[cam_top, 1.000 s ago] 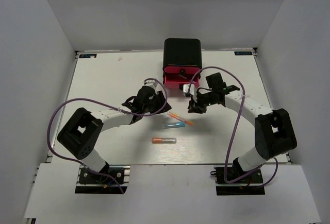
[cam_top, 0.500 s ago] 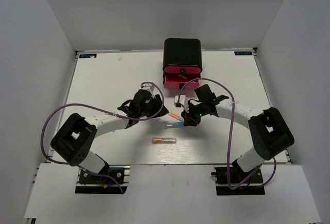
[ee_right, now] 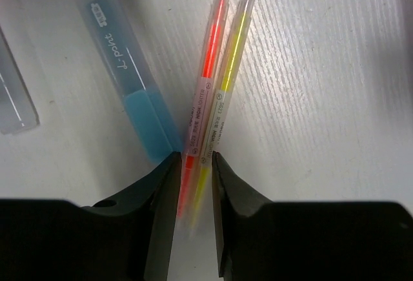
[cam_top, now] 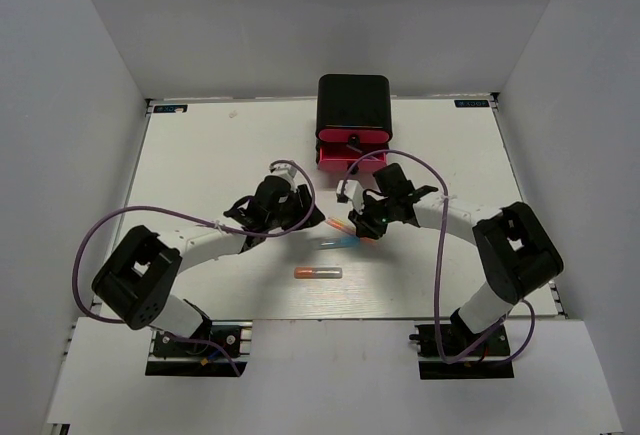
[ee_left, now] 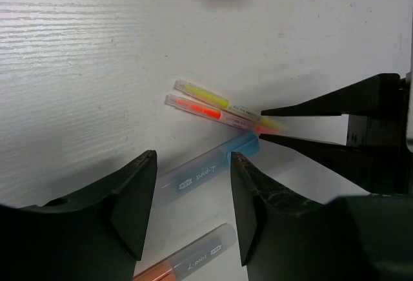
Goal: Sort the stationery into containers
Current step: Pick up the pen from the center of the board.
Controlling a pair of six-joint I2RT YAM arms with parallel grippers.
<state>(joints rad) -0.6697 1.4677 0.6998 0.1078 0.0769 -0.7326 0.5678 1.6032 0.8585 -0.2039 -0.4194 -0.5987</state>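
Count with me: two thin sticks and two short tubes out on the counter (cam_top: 200,155). The pink stick (ee_right: 208,81) and the yellow stick (ee_right: 232,68) lie side by side, closest together at their near ends. The blue tube (ee_left: 206,168) sits just beside them, its coloured end almost meeting the pink one. The orange tube (cam_top: 318,273) lies alone, nearer the arm bases, apart from the rest.

Two arms, two hands. The right hand (ee_right: 193,158) is down at the counter with a finger on each side of the sticks' near ends. The gap is narrow and both sticks sit inside it, but I cannot tell whether it is squeezing them. Both sticks are flat on the surface. The left hand (ee_left: 192,158) faces it from the other side, fingers spread, nothing between them, with the blue tube lying on the counter below the gap.

One black box (cam_top: 353,100) stands at the far middle of the counter. Its pink drawers face the arms and one drawer (cam_top: 338,161) juts out toward them.

The counter is white with a faint grain. Plain pale grey walls (cam_top: 300,15) close it in at the back and both sides. A purple cable (cam_top: 445,255) loops off each arm.
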